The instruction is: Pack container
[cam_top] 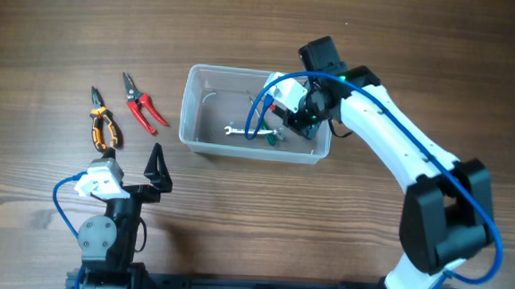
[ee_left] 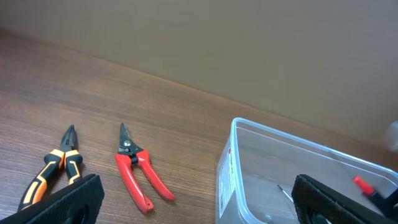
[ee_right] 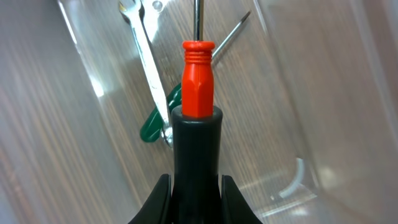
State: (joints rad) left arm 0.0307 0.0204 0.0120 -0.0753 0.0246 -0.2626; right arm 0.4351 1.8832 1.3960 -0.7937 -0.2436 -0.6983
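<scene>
The container [cam_top: 186,113] is a clear plastic tub at the table's middle; it also shows in the left wrist view [ee_left: 231,162]. My right gripper [cam_top: 300,120] is inside its right end, shut on a screwdriver [ee_right: 198,87] with a black and red handle, shaft pointing left. A silver wrench [cam_top: 238,131] and a green-handled tool [cam_top: 273,138] lie on the tub floor, also in the right wrist view, wrench [ee_right: 148,68] and green handle [ee_right: 154,123]. My left gripper [cam_top: 157,168] is open and empty, raised at the front left, well short of the tub.
Orange-and-black pliers [cam_top: 104,127] and red-handled cutters [cam_top: 141,103] lie on the wooden table left of the tub, also in the left wrist view, pliers [ee_left: 53,168] and cutters [ee_left: 138,173]. The right arm reaches over the tub's right side.
</scene>
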